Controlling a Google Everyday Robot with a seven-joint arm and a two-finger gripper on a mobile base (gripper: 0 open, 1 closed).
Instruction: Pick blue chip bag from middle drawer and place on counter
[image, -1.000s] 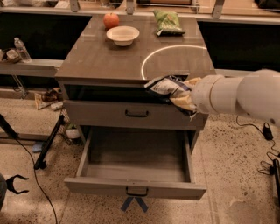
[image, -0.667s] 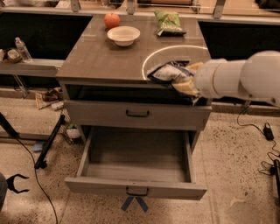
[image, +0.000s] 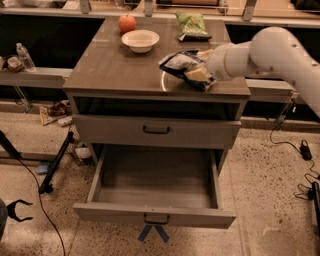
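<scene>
The blue chip bag (image: 178, 62), crumpled dark blue with silver-white patches, is held just above the right part of the counter (image: 110, 65). My gripper (image: 199, 74) is shut on its right end, with the white arm reaching in from the right. The bag hangs over the thin white circle arc on the counter top. The middle drawer (image: 155, 187) is pulled wide open below and holds nothing that I can see. The matching drawer front (image: 156, 131) above it is closed.
A white bowl (image: 140, 40) and a red apple (image: 127, 23) sit at the back of the counter. A green chip bag (image: 191, 25) lies at the back right. A black stand leg (image: 55, 162) and cables lie on the floor to the left; a shelf with a bottle (image: 24, 56) is further left.
My gripper has lifted the blue chip bag from in front of the upper drawer front up and over the counter's front edge, and it now hangs above the counter top.
</scene>
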